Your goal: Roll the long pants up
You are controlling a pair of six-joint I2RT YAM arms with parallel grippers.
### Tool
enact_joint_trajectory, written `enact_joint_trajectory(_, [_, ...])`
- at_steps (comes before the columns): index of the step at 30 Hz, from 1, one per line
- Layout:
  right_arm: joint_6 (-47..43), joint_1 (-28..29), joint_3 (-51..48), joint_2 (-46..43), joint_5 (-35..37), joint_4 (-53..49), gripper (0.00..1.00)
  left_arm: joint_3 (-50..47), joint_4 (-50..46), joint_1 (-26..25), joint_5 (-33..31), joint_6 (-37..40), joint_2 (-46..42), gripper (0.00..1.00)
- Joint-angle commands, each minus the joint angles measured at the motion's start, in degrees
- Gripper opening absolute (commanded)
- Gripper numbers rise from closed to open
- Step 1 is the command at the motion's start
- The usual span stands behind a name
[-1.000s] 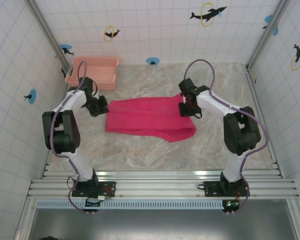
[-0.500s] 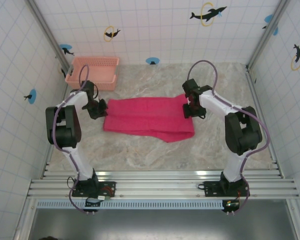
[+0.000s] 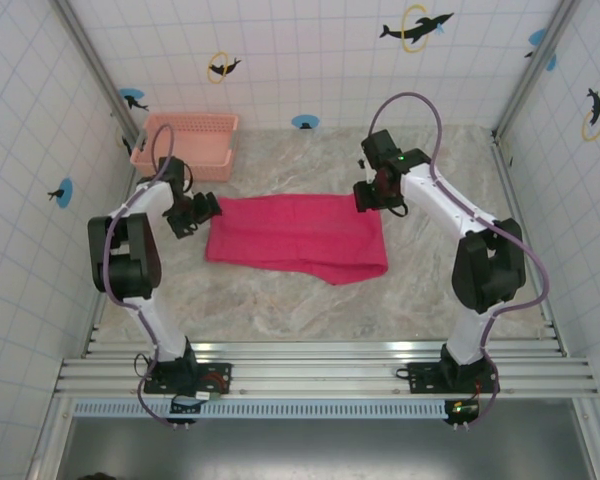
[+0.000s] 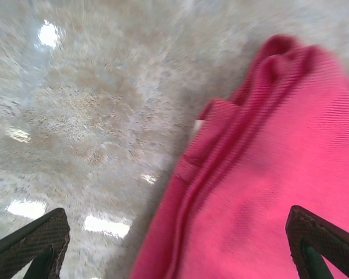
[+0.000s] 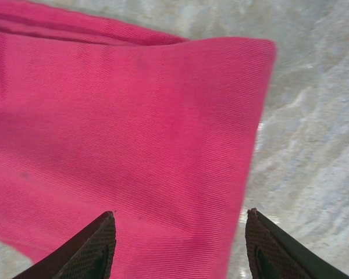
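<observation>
1. Pants (image 3: 298,237): ribbed magenta cloth, flat folded strip.
2. Left gripper (image 4: 175,212): fingers spread wide, empty, bunched pants edge between them.
3. Right gripper (image 5: 180,214): fingers apart, empty, square pants corner beneath.
4. Table (image 3: 280,300): glossy marble; walls (image 3: 300,60) white tile.

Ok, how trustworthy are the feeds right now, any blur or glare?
Left wrist: the table is smeared by blur and carries bright glare patches, while the long pants are soft but readable. Right wrist: sharp, the cloth weave is clear, with a faint sheen on the table. Top external: evenly lit and crisp, shadows soft.
</observation>
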Motion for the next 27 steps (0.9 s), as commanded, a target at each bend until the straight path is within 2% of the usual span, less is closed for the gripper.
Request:
enact_joint_trajectory(1, [2.7, 0.0, -0.6, 1.2, -5.2, 3.6, 0.58, -0.7, 0.1, -1.3, 1.5, -2.1, -7.9, 0.97])
enact_joint_trajectory(5, [5.0, -0.6, -1.5, 3.4, -8.1, 6.6, 0.5, -1.0, 0.8, -4.3, 4.6, -5.1, -11.9, 0.98])
enact_joint_trajectory(7, [5.2, -0.6, -1.7, 4.1, -8.2, 7.1, 0.45, -2.7, 4.3, -5.3, 7.4, -8.4, -13.3, 0.97])
enact_joint_trajectory(8, [5.5, -0.7, -1.8, 4.4, -8.1, 7.2, 0.31, -3.8, 6.0, -5.7, 8.9, -10.4, -13.6, 0.96])
enact_joint_trajectory(10, [5.8, -0.9, -1.9, 5.3, -8.5, 7.3, 0.14, -5.7, 8.9, -6.6, 10.7, -13.5, -13.3, 0.93])
enact_joint_trajectory(11, [6.0, -0.9, -2.2, 5.7, -8.6, 7.4, 0.0, -6.6, 10.1, -7.5, 10.9, -14.4, -13.0, 0.89])
enact_joint_trajectory(12, [6.0, -0.8, -2.4, 5.9, -8.6, 7.5, 0.0, -7.4, 11.1, -8.1, 10.7, -15.1, -12.5, 0.83])
enact_joint_trajectory(13, [6.1, -0.7, -2.8, 5.9, -8.5, 7.8, 0.0, -8.5, 12.8, -8.7, 11.1, -16.4, -11.8, 0.67])
enact_joint_trajectory(14, [6.1, -0.7, -3.2, 5.9, -8.2, 7.9, 0.0, -9.5, 14.7, -9.3, 11.6, -17.9, -10.9, 0.38])
enact_joint_trajectory(15, [6.1, -0.7, -3.5, 6.0, -8.0, 8.0, 0.0, -10.4, 16.0, -9.8, 11.8, -19.0, -10.0, 0.16])
enact_joint_trajectory(16, [6.1, -0.7, -4.0, 5.9, -7.8, 8.0, 0.0, -10.8, 17.0, -10.4, 12.0, -20.0, -8.6, 0.0])
enact_joint_trajectory(20, [6.1, -1.3, -6.1, 6.2, -6.8, 7.9, 0.0, -10.8, 18.7, -12.6, 11.3, -21.1, -3.5, 0.0])
enact_joint_trajectory(27, [4.4, -3.4, -10.9, 8.2, -6.0, 9.2, 0.0, -11.3, 16.2, -12.8, 7.6, -19.4, 2.2, 0.0])
